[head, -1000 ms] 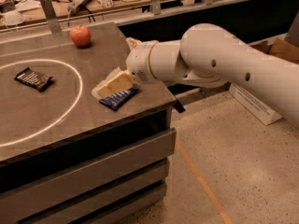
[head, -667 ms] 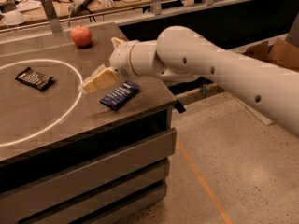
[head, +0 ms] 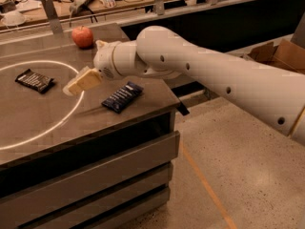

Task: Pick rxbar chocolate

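Observation:
The rxbar chocolate (head: 34, 80), a flat black bar with white lettering, lies on the table (head: 43, 128) at the left, inside a white circle marked on the top. My gripper (head: 78, 84) hangs above the table between that bar and a dark blue wrapped bar (head: 122, 97). It is a short way right of the black bar and does not touch it. Its cream fingers (head: 86, 80) point left toward the black bar. The white arm reaches in from the right.
A red apple (head: 83, 36) sits at the back of the table. The table's right edge drops to a speckled floor. A cluttered bench runs along the back. A cardboard box (head: 281, 56) stands at the far right.
My gripper has moved left across the table, from over the dark blue bar toward the black bar. The bars and the apple have not moved.

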Tool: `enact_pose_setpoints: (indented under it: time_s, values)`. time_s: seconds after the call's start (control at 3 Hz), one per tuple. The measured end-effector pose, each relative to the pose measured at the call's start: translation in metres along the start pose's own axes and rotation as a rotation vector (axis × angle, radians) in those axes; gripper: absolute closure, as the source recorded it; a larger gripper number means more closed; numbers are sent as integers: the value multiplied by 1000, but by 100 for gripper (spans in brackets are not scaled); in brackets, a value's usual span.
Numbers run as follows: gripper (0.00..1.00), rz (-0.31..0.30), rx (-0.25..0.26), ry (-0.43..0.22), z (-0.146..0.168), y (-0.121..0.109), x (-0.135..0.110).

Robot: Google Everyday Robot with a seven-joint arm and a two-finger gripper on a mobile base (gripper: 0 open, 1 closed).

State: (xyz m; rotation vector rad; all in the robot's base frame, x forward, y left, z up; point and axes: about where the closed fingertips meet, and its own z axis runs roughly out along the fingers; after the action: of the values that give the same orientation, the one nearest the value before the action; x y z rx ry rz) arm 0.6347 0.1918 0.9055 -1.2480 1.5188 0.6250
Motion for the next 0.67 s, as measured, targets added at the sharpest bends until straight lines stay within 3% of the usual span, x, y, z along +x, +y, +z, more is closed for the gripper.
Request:
enact_pose_setpoints:
  time_s: [0.67]
  values:
    - [0,89,-12,-37,52,36,-7]
